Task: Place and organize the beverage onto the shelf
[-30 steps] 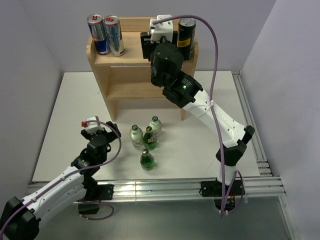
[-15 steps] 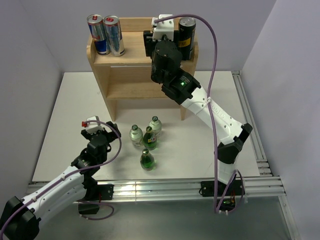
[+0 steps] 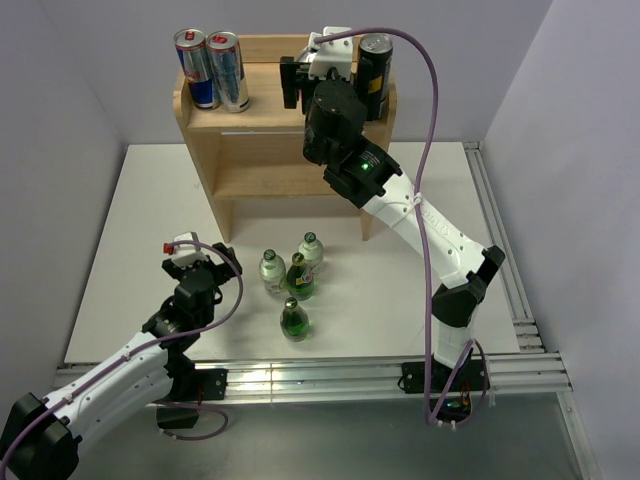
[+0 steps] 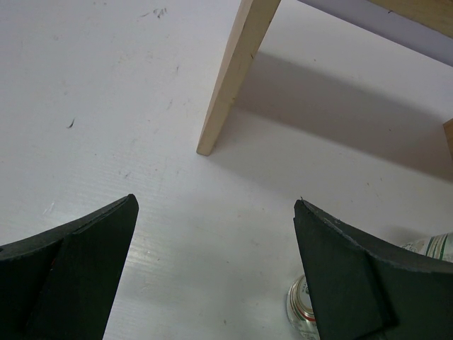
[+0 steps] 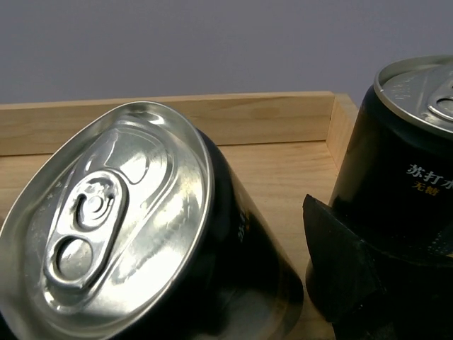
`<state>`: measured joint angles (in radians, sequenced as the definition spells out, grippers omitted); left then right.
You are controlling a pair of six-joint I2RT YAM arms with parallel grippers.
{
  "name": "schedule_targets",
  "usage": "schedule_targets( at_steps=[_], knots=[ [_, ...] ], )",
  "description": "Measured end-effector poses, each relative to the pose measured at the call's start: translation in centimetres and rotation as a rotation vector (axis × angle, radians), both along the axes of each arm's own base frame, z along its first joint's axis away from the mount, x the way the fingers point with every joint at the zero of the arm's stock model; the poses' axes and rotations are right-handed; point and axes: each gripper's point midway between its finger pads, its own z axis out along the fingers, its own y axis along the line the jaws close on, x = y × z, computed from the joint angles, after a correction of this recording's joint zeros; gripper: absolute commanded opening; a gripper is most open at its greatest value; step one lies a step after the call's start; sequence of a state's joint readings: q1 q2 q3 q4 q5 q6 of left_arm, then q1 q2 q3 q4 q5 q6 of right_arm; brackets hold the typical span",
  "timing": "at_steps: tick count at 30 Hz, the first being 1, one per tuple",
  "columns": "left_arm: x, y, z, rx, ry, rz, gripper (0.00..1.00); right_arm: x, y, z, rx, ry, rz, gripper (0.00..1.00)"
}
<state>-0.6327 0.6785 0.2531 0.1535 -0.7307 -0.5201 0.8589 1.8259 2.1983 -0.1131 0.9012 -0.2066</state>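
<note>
Black can (image 5: 127,234) up at the top tier of the shelf (image 3: 250,150), silver lid close under the right wrist camera, between the fingers of the right hand (image 3: 300,83). One finger (image 5: 347,283) in sight just beside the can's wall, the other hidden behind the can; not clamped on it, only set wide around it; cannot tell whether the can's base rests on the wood. Just to its right, a second black can (image 5: 407,163) upright at the tier's right end, near the low back rail (image 5: 233,113). At the left end of the same tier, two blue-and-silver cans (image 3: 210,70) side by side. Down on the white desk (image 3: 130,230) before the shelf, four green and clear bottles (image 3: 295,280) upright in a close cluster. Left hand (image 4: 214,205) low over the desk near a shelf leg (image 4: 230,78), fingers spread wide, holding nothing, one bottle top (image 4: 301,312) beside its right finger.
</note>
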Motion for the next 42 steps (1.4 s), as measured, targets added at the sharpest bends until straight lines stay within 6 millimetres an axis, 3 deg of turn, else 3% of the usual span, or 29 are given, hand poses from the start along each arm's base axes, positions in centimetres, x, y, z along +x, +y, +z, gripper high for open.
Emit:
schedule_targets(
  at_steps=[6, 8, 9, 10, 12, 13, 16, 22, 24, 26, 28, 29, 30, 31, 42],
  knots=[
    [0.0, 0.0, 0.0, 0.000, 0.000, 0.000, 0.99, 0.1, 0.0, -0.1, 0.003, -0.001, -0.004, 0.97],
    [0.0, 0.0, 0.0, 0.000, 0.000, 0.000, 0.99, 0.1, 0.0, -0.3, 0.000, 0.002, -0.010, 0.75],
    [0.0, 0.0, 0.0, -0.001, 0.000, 0.000, 0.99, 0.1, -0.1, -0.3, 0.001, 0.002, -0.014, 0.53],
    [0.0, 0.0, 0.0, -0.001, -0.001, 0.000, 0.99, 0.1, -0.2, -0.5, -0.013, 0.006, -0.022, 0.43],
    [0.0, 0.0, 0.0, -0.001, 0.000, 0.000, 0.99, 0.2, -0.4, -0.5, 0.010, 0.001, -0.035, 0.32],
    [0.0, 0.0, 0.0, -0.001, 0.000, 0.000, 0.99, 0.3, -0.4, -0.4, 0.014, -0.002, -0.036, 0.21],
    [0.0, 0.0, 0.0, -0.001, 0.000, 0.000, 0.99, 0.3, -0.7, -0.4, 0.019, -0.004, -0.049, 0.07],
    [0.0, 0.0, 0.0, -0.001, 0.000, 0.000, 0.99, 0.6, -0.8, -0.5, 0.027, -0.009, -0.070, 0.06],
    [0.0, 0.0, 0.0, -0.001, 0.000, 0.000, 0.99, 0.8, -0.9, -0.5, 0.029, -0.009, -0.075, 0.06],
    [0.0, 0.0, 0.0, -0.001, 0.000, 0.000, 0.99, 1.0, -0.9, -0.6, 0.031, -0.010, -0.087, 0.17],
    [0.0, 0.0, 0.0, -0.001, 0.000, 0.000, 0.99, 1.2, -0.9, -0.7, 0.032, -0.011, -0.090, 0.60],
    [0.0, 0.0, 0.0, -0.001, 0.000, 0.000, 0.99, 1.2, -0.9, -0.7, 0.035, -0.013, -0.091, 0.73],
    [0.0, 0.0, 0.0, -0.001, 0.000, 0.000, 0.99, 1.3, -0.9, -0.6, 0.039, -0.014, -0.092, 0.93],
    [0.0, 0.0, 0.0, -0.001, 0.000, 0.000, 0.99, 1.4, -0.8, -0.7, 0.043, -0.015, -0.087, 0.99],
    [0.0, 0.0, 0.0, -0.001, 0.000, 0.000, 0.99, 1.7, -0.1, -2.7, 0.019, 0.022, -0.087, 1.00]
  ],
)
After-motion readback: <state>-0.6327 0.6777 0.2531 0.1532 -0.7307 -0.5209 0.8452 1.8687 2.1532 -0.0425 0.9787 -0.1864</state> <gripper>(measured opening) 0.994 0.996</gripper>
